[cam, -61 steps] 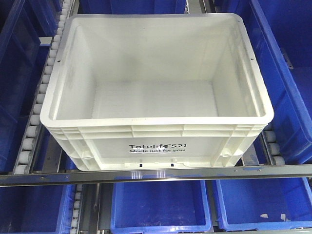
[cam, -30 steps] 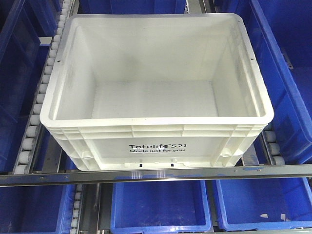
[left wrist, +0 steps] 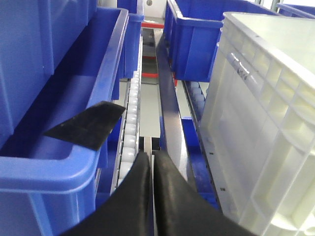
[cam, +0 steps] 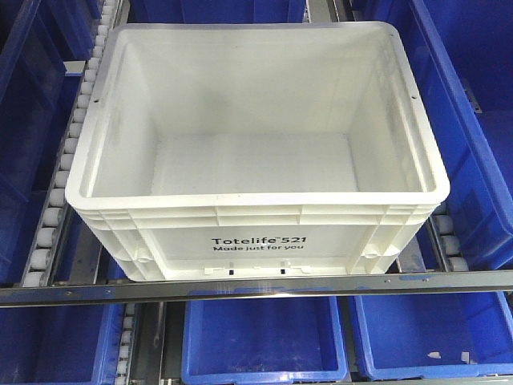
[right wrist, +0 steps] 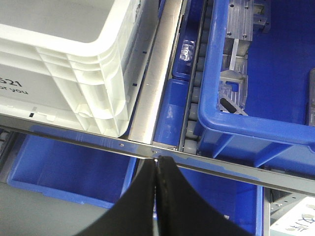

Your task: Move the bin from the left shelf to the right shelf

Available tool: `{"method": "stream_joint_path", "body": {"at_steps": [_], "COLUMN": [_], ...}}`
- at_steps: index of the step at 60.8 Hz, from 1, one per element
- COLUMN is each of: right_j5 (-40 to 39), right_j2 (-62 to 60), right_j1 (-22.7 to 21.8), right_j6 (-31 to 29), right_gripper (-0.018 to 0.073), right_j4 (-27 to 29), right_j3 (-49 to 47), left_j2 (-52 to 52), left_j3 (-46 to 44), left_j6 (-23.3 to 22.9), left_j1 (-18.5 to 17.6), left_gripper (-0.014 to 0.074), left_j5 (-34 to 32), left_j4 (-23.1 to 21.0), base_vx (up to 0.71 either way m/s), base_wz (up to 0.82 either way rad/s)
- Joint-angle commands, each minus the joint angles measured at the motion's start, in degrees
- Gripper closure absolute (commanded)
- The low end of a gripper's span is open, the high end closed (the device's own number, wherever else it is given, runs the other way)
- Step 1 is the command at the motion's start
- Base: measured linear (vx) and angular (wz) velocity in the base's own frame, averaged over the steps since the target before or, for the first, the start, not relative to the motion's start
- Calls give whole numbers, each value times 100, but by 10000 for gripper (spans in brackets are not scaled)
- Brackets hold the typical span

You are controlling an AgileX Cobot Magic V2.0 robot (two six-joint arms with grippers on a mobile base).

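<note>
Left gripper (left wrist: 151,156) and right gripper (right wrist: 156,160) jaws together, apparently empty; white Totelife tote (cam: 256,152) sits between them.

The bin (cam: 256,152) was placed on the shelf, between two roller tracks (cam: 68,160), with its front wall against the front rail (cam: 256,289). Smaller bins (cam: 264,337) were seen below the rail, and others at both sides.

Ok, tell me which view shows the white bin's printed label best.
The exterior front-facing view: the bin appears whole, with "Totelife 521" fully readable on its near side. The right wrist view catches only the print's cut-off end at the frame edge. The left wrist view shows just a ribbed side wall, no print.
</note>
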Motion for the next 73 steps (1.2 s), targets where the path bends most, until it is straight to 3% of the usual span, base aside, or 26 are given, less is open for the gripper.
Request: {"method": "stream_joint_path", "body": {"at_steps": [1, 18, 51, 64, 73], "right_j5": [-337, -337, -337, -337, -337], "right_j2": [56, 56, 56, 56, 56], "right_j1": [-30, -30, -30, -30, -30], "right_j6": [-30, -30, -30, -30, -30], "right_gripper": [567, 567, 567, 567, 567], "right_j4": [-85, -85, -85, -85, -85], "right_j3": [-143, -143, -143, -143, -143], "left_j2": [-76, -76, -76, -76, -76], "left_j3": [-97, -97, -97, -97, -97], "left_j6": [14, 22, 146, 102, 102], "left_j1": [-13, -13, -166, 210, 206], "left_gripper": [595, 595, 595, 595, 595], "left_j5": [-691, -947, -1095, -1092, -1093], "left_j4": [-5, 246, 241, 73, 93], "base_vx": [0, 0, 0, 0, 0], "base_wz": [0, 0, 0, 0, 0]}}
